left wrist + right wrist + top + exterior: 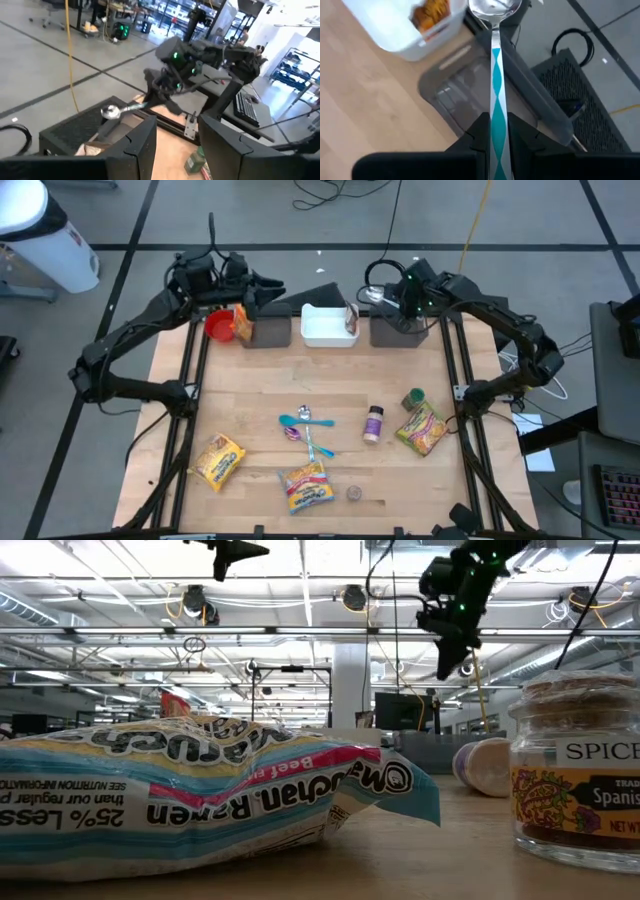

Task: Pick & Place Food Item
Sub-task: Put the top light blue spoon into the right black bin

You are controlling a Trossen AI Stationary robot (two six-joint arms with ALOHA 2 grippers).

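My right gripper (496,131) is shut on a spoon (495,60) with a teal-and-silver handle. It holds the spoon in the air at the table's far side, its bowl (371,295) above the right-hand dark bin (400,332). Between the two dark bins stands a white bin (325,326) with a food packet (351,318) in it. My left gripper (272,286) hovers over the left-hand dark bin (265,330), open with nothing between its fingers. Ramen packets (218,461) (307,486) (422,427) and a spice jar (373,423) lie on the wooden table. My right gripper pinches the spoon's handle (496,114) between its two fingers, the handle running along the fingers and out ahead of them. The fingers slant down toward the table's left. The spoon is lifted clear, its bowl (495,7) foremost, above the dark bin.
A red bowl (218,327) and an orange packet (241,323) sit at the far left corner. Three more spoons (305,430) and a green-lidded jar (413,397) lie mid-table, and another spice jar stands near the front edge. Black frame rails (190,410) run along both table sides.
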